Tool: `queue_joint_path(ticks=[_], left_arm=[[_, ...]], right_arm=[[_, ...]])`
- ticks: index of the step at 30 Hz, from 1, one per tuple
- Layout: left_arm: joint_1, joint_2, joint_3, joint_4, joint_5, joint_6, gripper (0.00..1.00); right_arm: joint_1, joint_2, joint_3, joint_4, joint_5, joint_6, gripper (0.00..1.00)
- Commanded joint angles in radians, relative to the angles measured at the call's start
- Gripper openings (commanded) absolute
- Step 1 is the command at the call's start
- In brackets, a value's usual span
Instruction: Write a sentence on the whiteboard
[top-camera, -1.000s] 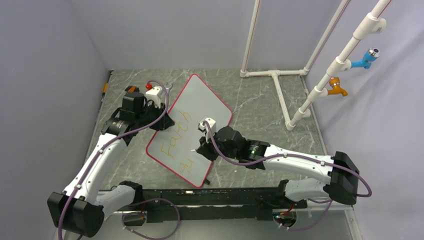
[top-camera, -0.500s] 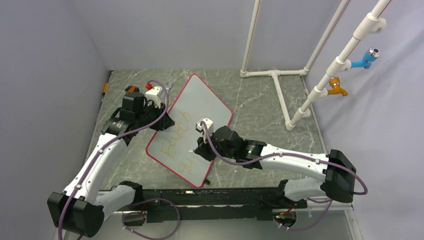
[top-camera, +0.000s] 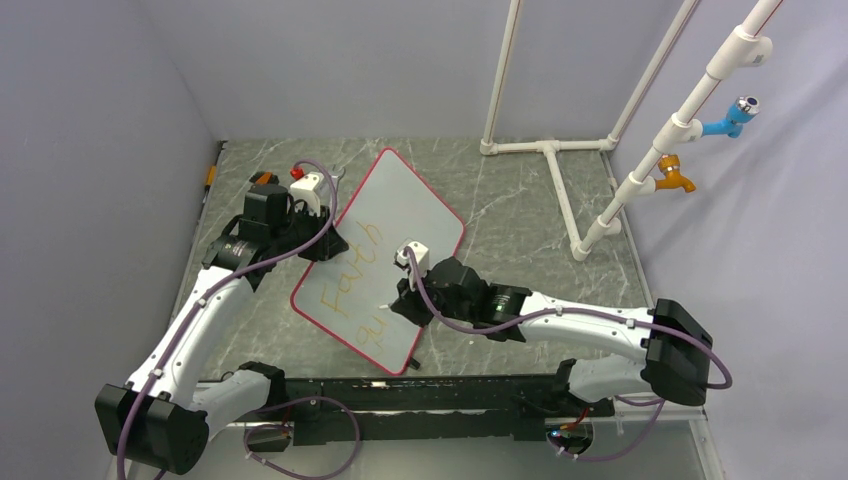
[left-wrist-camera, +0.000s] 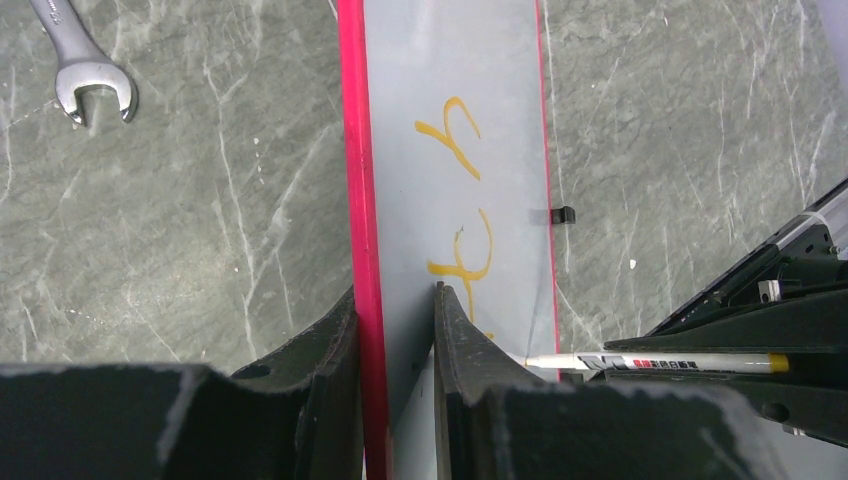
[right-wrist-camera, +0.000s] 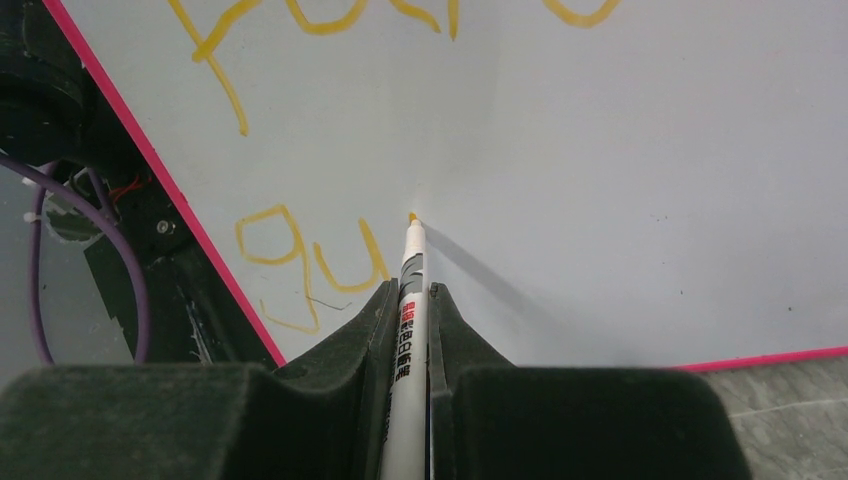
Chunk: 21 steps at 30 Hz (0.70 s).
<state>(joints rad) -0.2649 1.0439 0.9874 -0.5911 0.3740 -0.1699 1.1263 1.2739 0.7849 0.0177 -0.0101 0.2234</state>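
The whiteboard (top-camera: 400, 205), white with a thin red rim, stands tilted on the table; it also shows in the left wrist view (left-wrist-camera: 450, 80) and the right wrist view (right-wrist-camera: 620, 150). The sentence (top-camera: 345, 278) in yellow-orange reads "Faith" with "gu" (right-wrist-camera: 310, 255) below it. My left gripper (top-camera: 325, 240) is shut on the whiteboard's left rim (left-wrist-camera: 395, 330). My right gripper (top-camera: 405, 298) is shut on a white marker (right-wrist-camera: 412, 255). The marker's orange tip touches the board just right of the "u". The marker also shows in the left wrist view (left-wrist-camera: 650, 362).
A silver wrench (left-wrist-camera: 85, 75) lies on the grey marble table left of the board. A white pipe frame (top-camera: 550, 150) stands at the back right, with a blue tap (top-camera: 733, 115) and an orange tap (top-camera: 675, 178). Grey walls close in the sides.
My right gripper has shifted slightly with the marker along the second line, and the "u" after the "g" now looks complete. My left gripper has not moved.
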Motion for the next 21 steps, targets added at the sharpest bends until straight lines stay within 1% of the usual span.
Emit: queue_joint_path(ticks=[1, 8, 12, 21], left_arm=[[0.003, -0.017, 0.004, 0.037, -0.098, 0.121, 0.0], [0.003, -0.019, 0.004, 0.038, -0.099, 0.121, 0.0], [0.003, -0.016, 0.005, 0.036, -0.099, 0.121, 0.0], [0.003, -0.018, 0.005, 0.037, -0.1, 0.121, 0.0]], right_arm=[[0.001, -0.008, -0.046, 0.009, 0.001, 0.022, 0.0], [0.022, -0.025, -0.079, -0.008, 0.008, 0.044, 0.0], [0.037, -0.039, -0.088, -0.013, 0.043, 0.052, 0.0], [0.062, -0.078, -0.054, -0.097, 0.087, 0.045, 0.0]])
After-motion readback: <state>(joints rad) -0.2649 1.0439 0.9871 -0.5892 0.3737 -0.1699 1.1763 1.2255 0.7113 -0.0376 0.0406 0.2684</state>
